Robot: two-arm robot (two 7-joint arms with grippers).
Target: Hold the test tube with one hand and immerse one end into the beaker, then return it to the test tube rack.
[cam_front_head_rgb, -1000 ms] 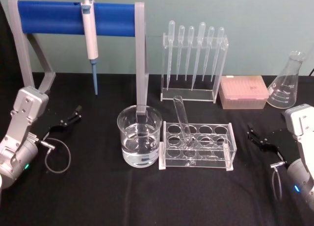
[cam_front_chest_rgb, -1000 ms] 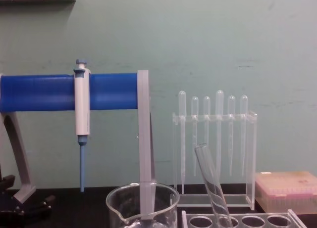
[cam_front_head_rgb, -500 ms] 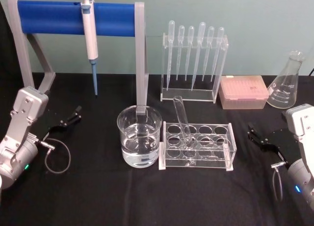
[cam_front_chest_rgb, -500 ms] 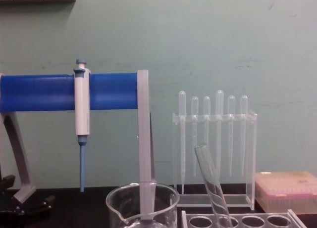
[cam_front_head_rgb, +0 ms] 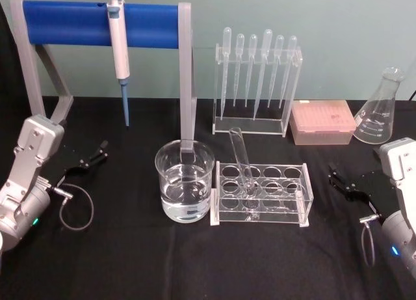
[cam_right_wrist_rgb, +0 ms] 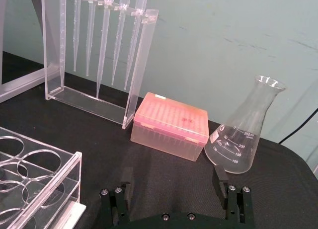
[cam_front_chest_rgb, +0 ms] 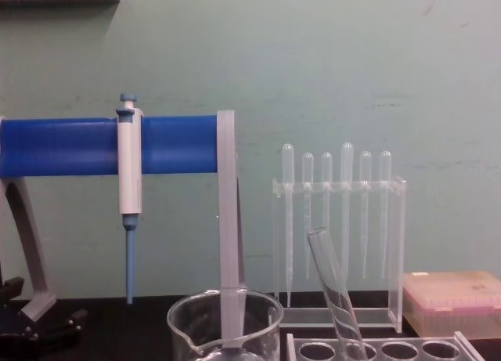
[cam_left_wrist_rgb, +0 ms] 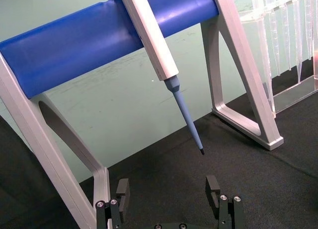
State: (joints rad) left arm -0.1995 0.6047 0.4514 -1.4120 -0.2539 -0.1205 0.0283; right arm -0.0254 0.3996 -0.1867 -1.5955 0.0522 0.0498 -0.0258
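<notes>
The test tube (cam_front_head_rgb: 241,161) leans tilted in a front-left hole of a clear rack (cam_front_head_rgb: 296,199) at the table's middle, and its open end rises above the rack in the chest view (cam_front_chest_rgb: 331,283). The beaker (cam_front_head_rgb: 184,168), part-filled with clear liquid, stands right beside the rack's left end, its rim showing low in the chest view (cam_front_chest_rgb: 225,304). My left gripper (cam_front_head_rgb: 91,158) rests open at the left, far from the tube, with nothing between its fingers (cam_left_wrist_rgb: 169,191). At the right, my right gripper (cam_front_head_rgb: 341,181) is open and empty as well (cam_right_wrist_rgb: 171,182).
A blue-barred stand (cam_front_head_rgb: 71,23) with a hanging white-and-blue pipette (cam_front_head_rgb: 118,49) fills the back left. A clear holder of plastic droppers (cam_front_head_rgb: 257,79), a pink tip box (cam_front_head_rgb: 322,122) and a conical flask (cam_front_head_rgb: 380,110) line the back right. A black cloth covers the table.
</notes>
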